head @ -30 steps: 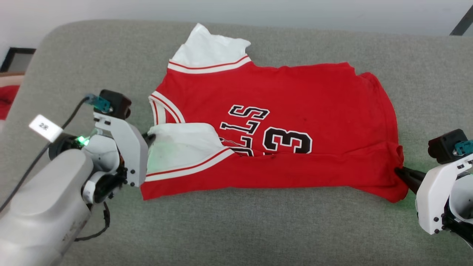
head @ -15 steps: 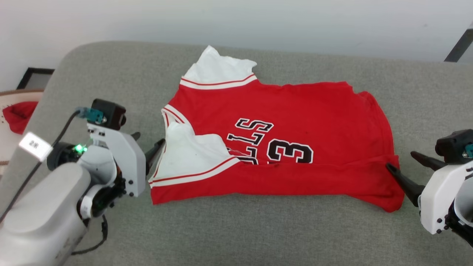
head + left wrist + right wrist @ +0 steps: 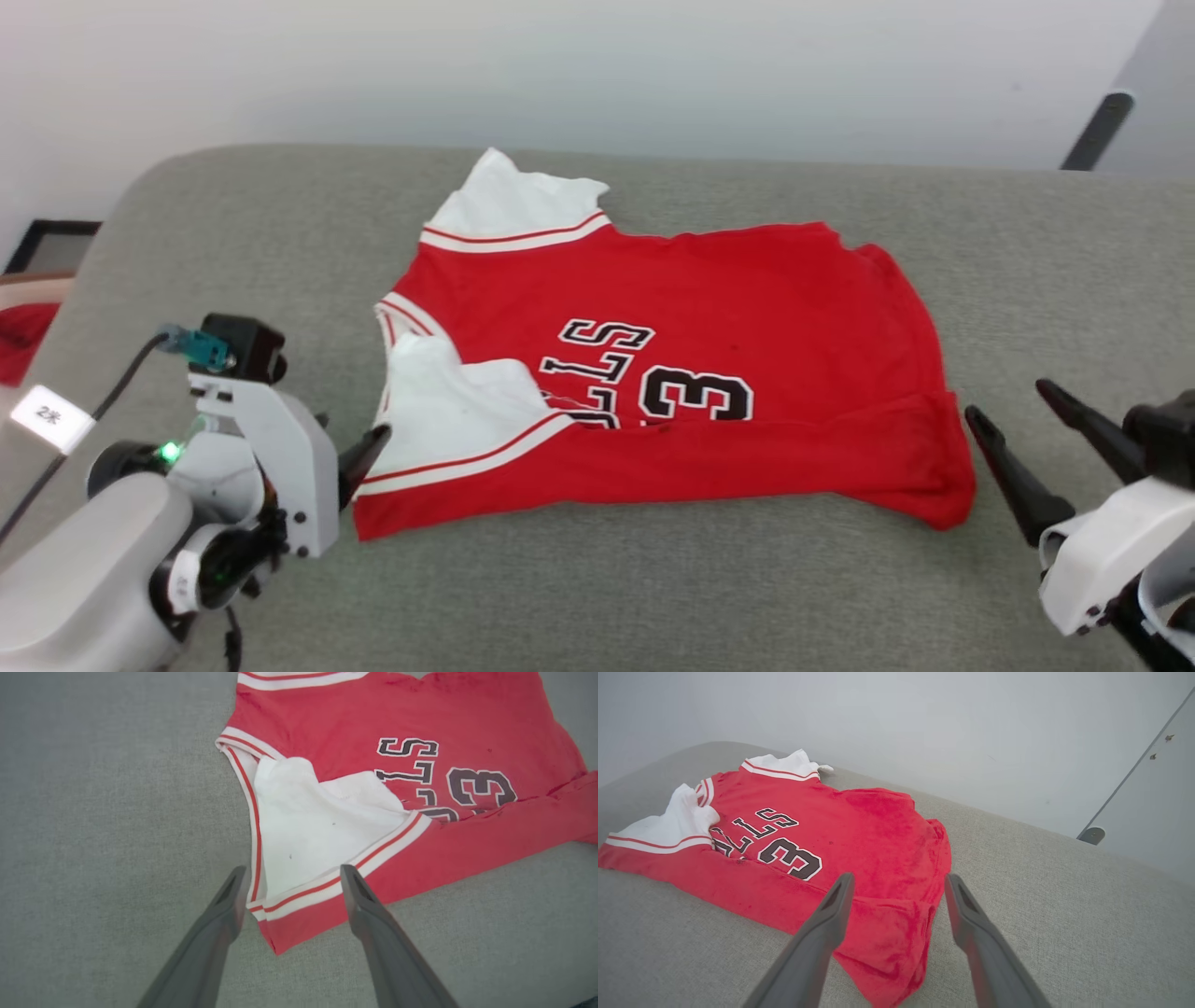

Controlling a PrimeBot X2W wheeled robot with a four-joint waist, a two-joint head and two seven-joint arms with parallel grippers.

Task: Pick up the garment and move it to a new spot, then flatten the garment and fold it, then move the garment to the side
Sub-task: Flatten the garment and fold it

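The red jersey [image 3: 709, 308] lies sideways mid gray cushion [image 3: 653, 579], its near long edge flipped up over the bottom of the lettering. Both arms are spread wide with nothing in them: the left end effector [image 3: 293, 869] straddles the white sleeve [image 3: 448, 411] corner, and the right end effector [image 3: 1007, 398] sits just off the hem. I'd pinch both layers at those near corners, lift evenly, and keep that sleeve from bunching.

Soft even light, grey upholstered surface [image 3: 653, 597], pale wall [image 3: 597, 65] behind
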